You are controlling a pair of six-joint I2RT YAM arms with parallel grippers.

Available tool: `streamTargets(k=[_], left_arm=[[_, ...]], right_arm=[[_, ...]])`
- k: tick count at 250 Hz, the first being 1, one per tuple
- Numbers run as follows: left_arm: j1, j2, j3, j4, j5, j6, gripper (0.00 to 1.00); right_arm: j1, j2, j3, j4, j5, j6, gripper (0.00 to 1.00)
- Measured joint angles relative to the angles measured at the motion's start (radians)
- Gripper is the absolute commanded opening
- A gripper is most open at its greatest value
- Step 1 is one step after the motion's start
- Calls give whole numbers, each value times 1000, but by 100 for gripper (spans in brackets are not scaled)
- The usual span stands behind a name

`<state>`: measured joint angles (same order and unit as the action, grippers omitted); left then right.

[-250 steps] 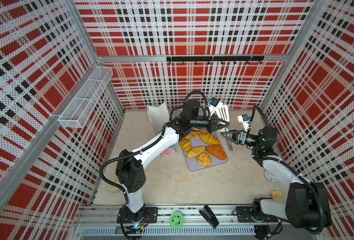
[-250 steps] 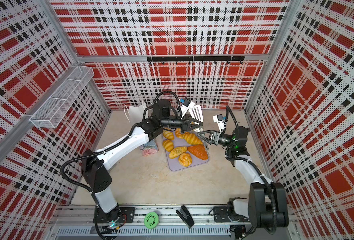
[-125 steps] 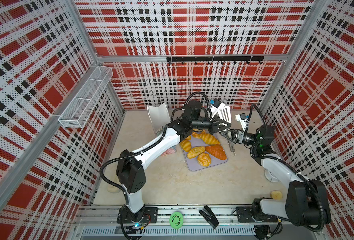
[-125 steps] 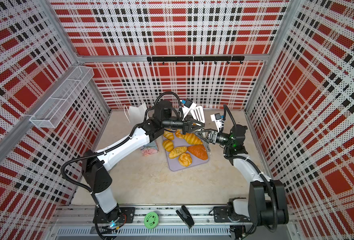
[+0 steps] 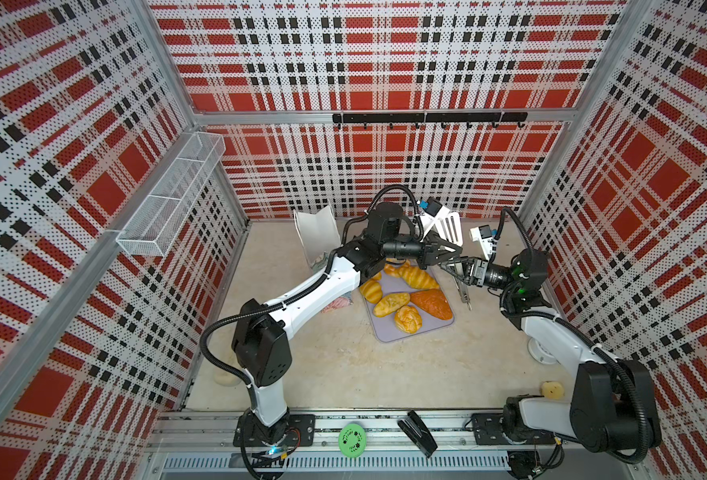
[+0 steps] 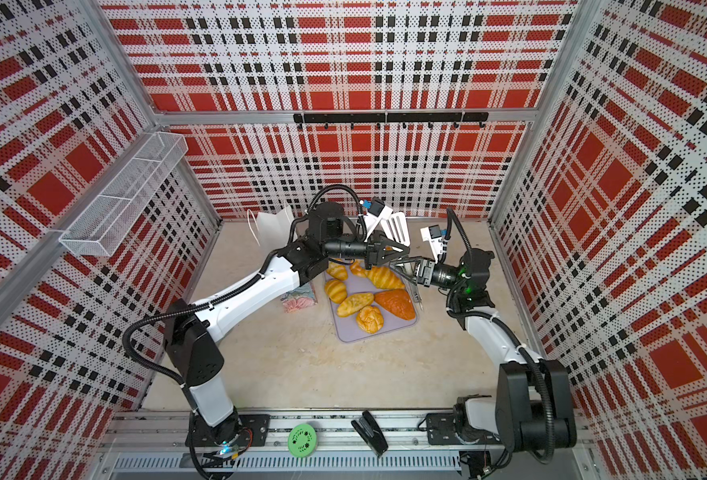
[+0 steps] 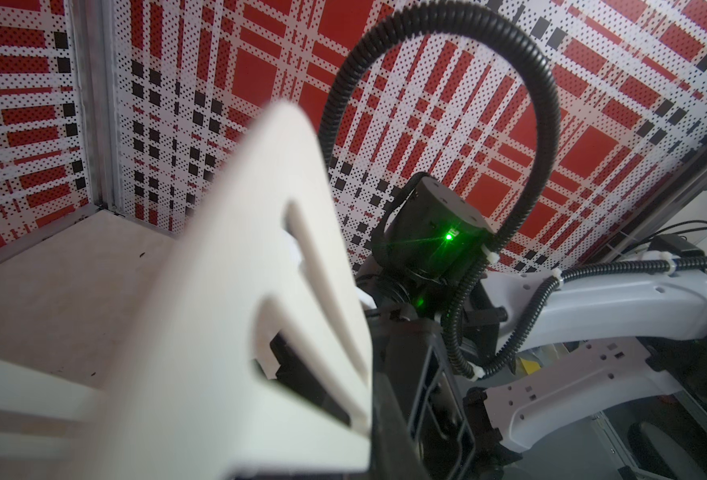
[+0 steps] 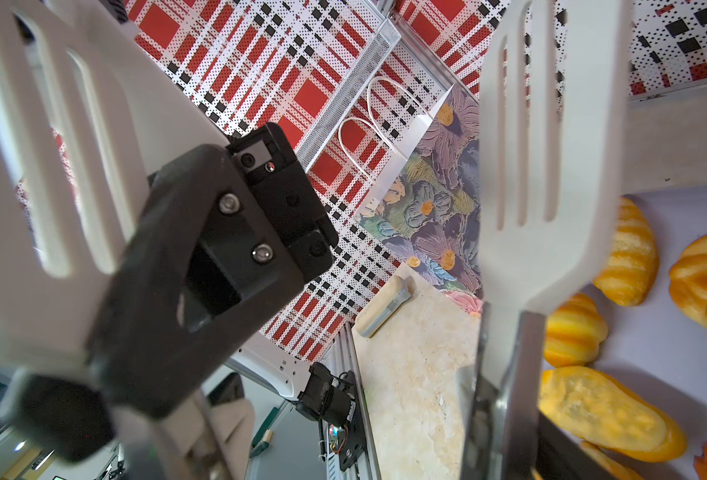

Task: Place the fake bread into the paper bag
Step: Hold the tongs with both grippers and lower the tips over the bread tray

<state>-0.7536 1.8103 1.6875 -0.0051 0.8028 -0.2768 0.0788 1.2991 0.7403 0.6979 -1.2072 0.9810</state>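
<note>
When looking down in both top views, finds the fake bread (image 5: 391, 303) (image 6: 354, 304) lying on a lavender tray (image 5: 426, 323) (image 6: 393, 327) mid-table, with the paper bag (image 5: 316, 232) (image 6: 271, 226) upright just beside the tray's left edge, partly behind the left arm. Puts the left gripper (image 5: 453, 250) (image 6: 403, 250) above the tray's far end, fingers pressed together on white slotted tongs (image 5: 447, 226) (image 6: 397, 226). Puts the right gripper (image 5: 447, 266) (image 6: 395, 266) close against it, fingers spread about the tongs' metal arms; cannot tell whether gripping them. Shows black marks on a green disc (image 5: 352, 440) (image 6: 302, 439) at the front rail, too small to read.

From the left wrist: mostly one blurred white blade of the tongs (image 7: 235, 291), right by the lens; beyond it, a green light on the right arm's black joint.

From the right wrist: the left gripper clamped on one blade of the tongs (image 8: 547, 166), the other blade well apart. Between the blades, the paper bag (image 8: 439, 199) with painted purple flowers and white cord handles. Past the second blade, fake bread (image 8: 630, 257) on the lavender tray (image 8: 684, 208).
</note>
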Motion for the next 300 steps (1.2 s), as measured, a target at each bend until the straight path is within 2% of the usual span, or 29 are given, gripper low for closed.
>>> streamTargets(k=[73,126,193,210,250,263,300], left_arm=[[1,0,-9,17,-1,-1,12],[6,0,-21,36,0,-23,13],[16,0,-66,110,-1,-71,17],[23,0,-74,129,-2,-84,23],[37,-1,-93,175,-5,-125,44],[43,-3,-104,187,-10,-146,53],[53,-21,-164,208,-35,-171,64]], right_arm=[[0,3,1,9,1,12,83],[1,6,4,5,-1,5,76],[3,6,21,-75,1,-39,73],[3,6,26,-101,3,-55,72],[2,3,41,-223,17,-123,70],[1,-3,56,-296,27,-161,71],[-10,-18,121,-546,86,-311,72]])
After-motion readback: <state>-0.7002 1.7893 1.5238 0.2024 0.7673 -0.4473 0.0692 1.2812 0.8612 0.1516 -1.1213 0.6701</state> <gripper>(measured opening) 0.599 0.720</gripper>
